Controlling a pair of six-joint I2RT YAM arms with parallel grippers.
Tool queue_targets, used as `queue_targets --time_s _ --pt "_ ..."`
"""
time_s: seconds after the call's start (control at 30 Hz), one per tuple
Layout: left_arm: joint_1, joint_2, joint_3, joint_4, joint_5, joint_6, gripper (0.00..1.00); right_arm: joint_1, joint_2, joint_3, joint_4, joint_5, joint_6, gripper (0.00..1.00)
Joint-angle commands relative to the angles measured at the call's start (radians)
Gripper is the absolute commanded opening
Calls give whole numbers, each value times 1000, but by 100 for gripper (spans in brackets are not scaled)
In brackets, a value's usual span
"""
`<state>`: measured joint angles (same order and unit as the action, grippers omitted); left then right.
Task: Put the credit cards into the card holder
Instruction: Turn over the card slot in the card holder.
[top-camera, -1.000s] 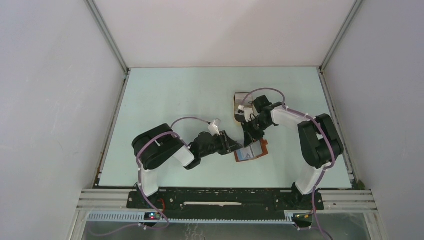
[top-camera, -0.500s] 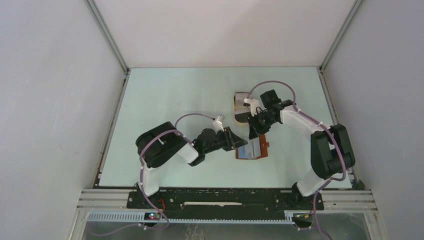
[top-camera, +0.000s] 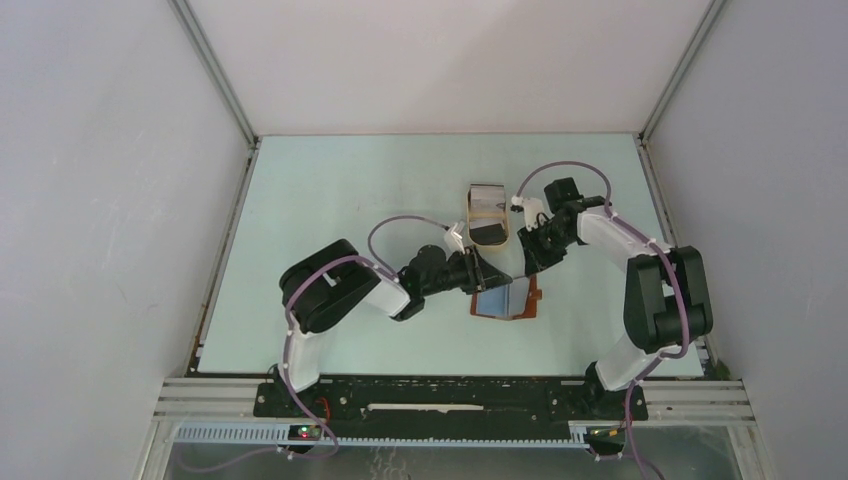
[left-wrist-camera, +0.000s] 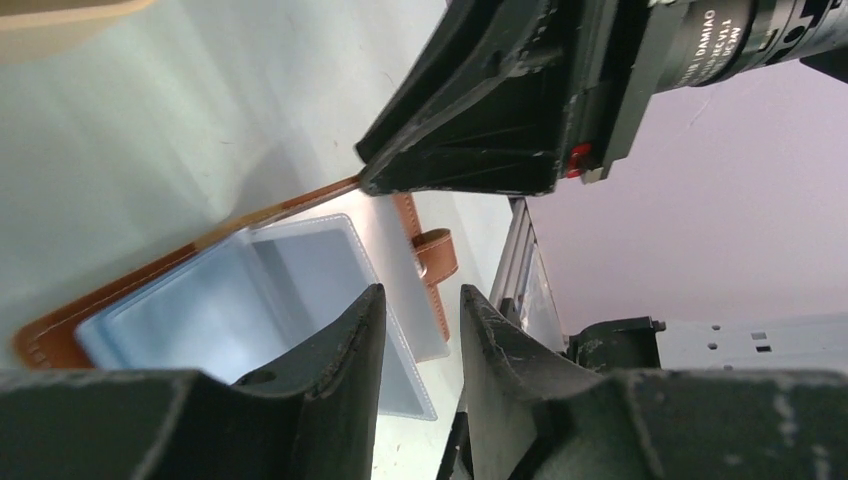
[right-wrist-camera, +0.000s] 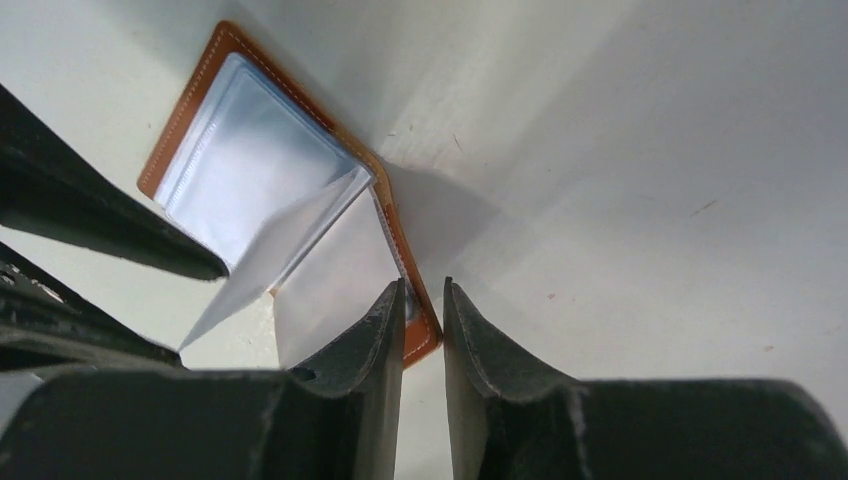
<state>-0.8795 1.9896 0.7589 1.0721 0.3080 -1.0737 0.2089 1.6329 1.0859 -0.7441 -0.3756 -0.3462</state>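
The card holder (top-camera: 505, 300) lies open on the table, brown leather with clear sleeves facing up; one sleeve stands partly raised in the right wrist view (right-wrist-camera: 250, 170). Credit cards (top-camera: 489, 206), a grey one and a black one, rest in the tan tray behind it. My left gripper (top-camera: 482, 278) hovers over the middle of the holder's back edge, its jaws apart with nothing between them (left-wrist-camera: 423, 292). My right gripper (top-camera: 527, 268) hangs just above the holder's far right corner, jaws narrowly apart and empty (right-wrist-camera: 423, 283). The holder's strap (left-wrist-camera: 437, 262) points to my right.
The tan oval tray (top-camera: 470, 218) stands just behind the holder, between the two wrists; its rim shows at the top left of the left wrist view (left-wrist-camera: 60, 15). White walls enclose the pale green table (top-camera: 330, 210) on three sides.
The right gripper has drawn back from the holder toward the far right. The left arm has reached farther right toward the tray. The holder has settled flatter, shifted slightly right.
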Motion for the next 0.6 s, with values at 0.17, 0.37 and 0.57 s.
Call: queue_targets --time_s 0.17,0.37,0.57 --pt "-40 101 172 -81 129 5 38 -5 58 22 -49 -6 -43 29" --pt "-45 130 204 -140 151 9 38 -40 40 34 -56 -49 -41 29" --pt "-47 109 188 -189 116 50 38 -79 -47 32 -41 -94 -46 32"
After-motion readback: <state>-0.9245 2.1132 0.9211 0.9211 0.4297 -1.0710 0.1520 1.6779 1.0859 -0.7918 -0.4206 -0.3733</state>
